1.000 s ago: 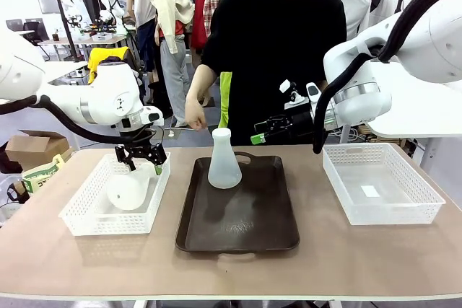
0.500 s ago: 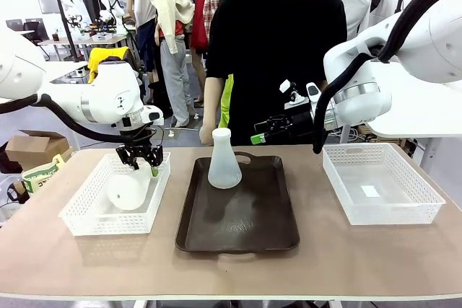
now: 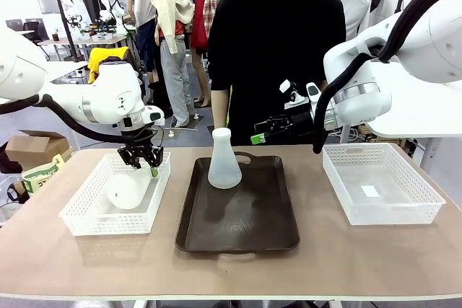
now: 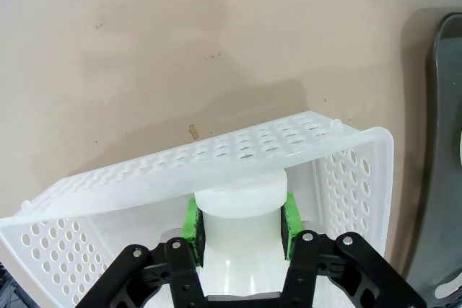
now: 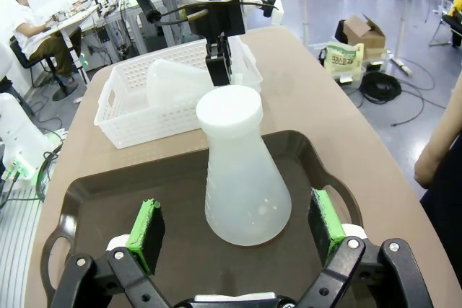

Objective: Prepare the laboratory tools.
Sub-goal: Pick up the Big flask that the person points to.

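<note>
Basket flask: a frosted-white conical flask (image 3: 128, 191) lies tipped over inside the left mesh basket (image 3: 83, 214), wide base toward the robot's side, neck toward the basket's far wall.
Left gripper: the left gripper (image 3: 144, 165) reaches down into that basket; in the left wrist view its green pads (image 4: 190, 223) are pressed against both sides of the flask's neck, pinching it just below the rim.
Tray flask: a second conical flask (image 3: 224, 160) stands upright on the far half of the dark brown tray (image 3: 238, 232), near its far handle cut-out.
Right gripper: the right gripper (image 3: 257, 137) hangs above the tray's far half, right of the upright flask, fingers spread wide; in its own wrist view the upright flask sits between the two pads (image 5: 146, 227) without touching either.
Right basket: a white mesh basket (image 3: 382, 213) sits right of the tray, apart from it.
Table: a tan table (image 3: 361, 257) bears both baskets and the tray.
Person: a person in a black shirt (image 3: 274, 55) stands at the far side, behind the tray.
</note>
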`<state>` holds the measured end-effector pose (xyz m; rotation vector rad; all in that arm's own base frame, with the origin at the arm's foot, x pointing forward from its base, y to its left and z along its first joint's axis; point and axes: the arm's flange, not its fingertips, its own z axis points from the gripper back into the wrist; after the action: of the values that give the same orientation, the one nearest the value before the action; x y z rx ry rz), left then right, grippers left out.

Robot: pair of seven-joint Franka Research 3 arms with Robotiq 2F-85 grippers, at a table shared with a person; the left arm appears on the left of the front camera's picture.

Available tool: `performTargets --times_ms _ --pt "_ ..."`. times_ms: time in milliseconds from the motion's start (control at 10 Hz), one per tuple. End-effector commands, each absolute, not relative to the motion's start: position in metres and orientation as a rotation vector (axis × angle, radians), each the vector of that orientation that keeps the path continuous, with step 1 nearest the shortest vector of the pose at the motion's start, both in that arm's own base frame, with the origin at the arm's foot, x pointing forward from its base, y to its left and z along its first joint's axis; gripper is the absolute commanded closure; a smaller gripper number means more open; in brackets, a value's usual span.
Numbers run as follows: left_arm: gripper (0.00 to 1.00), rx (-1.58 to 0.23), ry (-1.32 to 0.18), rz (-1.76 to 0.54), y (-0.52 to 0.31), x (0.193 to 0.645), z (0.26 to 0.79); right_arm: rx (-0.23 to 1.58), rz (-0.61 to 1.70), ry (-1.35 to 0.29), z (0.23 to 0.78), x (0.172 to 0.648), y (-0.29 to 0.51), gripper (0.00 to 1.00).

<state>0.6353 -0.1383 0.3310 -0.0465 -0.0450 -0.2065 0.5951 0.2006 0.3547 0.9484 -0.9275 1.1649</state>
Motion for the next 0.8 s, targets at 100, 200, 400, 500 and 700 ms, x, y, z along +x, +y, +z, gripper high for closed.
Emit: performTargets --times_ms 100,200,400,500,700 --pt "1.0 -0.046 -0.045 -0.207 -0.138 0.635 0.331 0.944 1.17 -0.93 0.353 0.597 0.202 0.0" --pt "1.0 -0.046 -0.045 -0.207 -0.138 0.635 0.331 0.944 1.17 -0.93 0.353 0.597 0.202 0.0" --pt "1.0 -0.046 -0.045 -0.207 -0.138 0.635 0.331 0.944 1.17 -0.93 0.353 0.597 0.202 0.0" --pt "1.0 -0.046 -0.045 -0.207 -0.138 0.635 0.331 0.944 1.17 -0.93 0.353 0.597 0.202 0.0" --pt "1.0 -0.046 -0.045 -0.207 -0.138 0.635 0.331 0.944 1.17 -0.93 0.353 0.597 0.202 0.0"
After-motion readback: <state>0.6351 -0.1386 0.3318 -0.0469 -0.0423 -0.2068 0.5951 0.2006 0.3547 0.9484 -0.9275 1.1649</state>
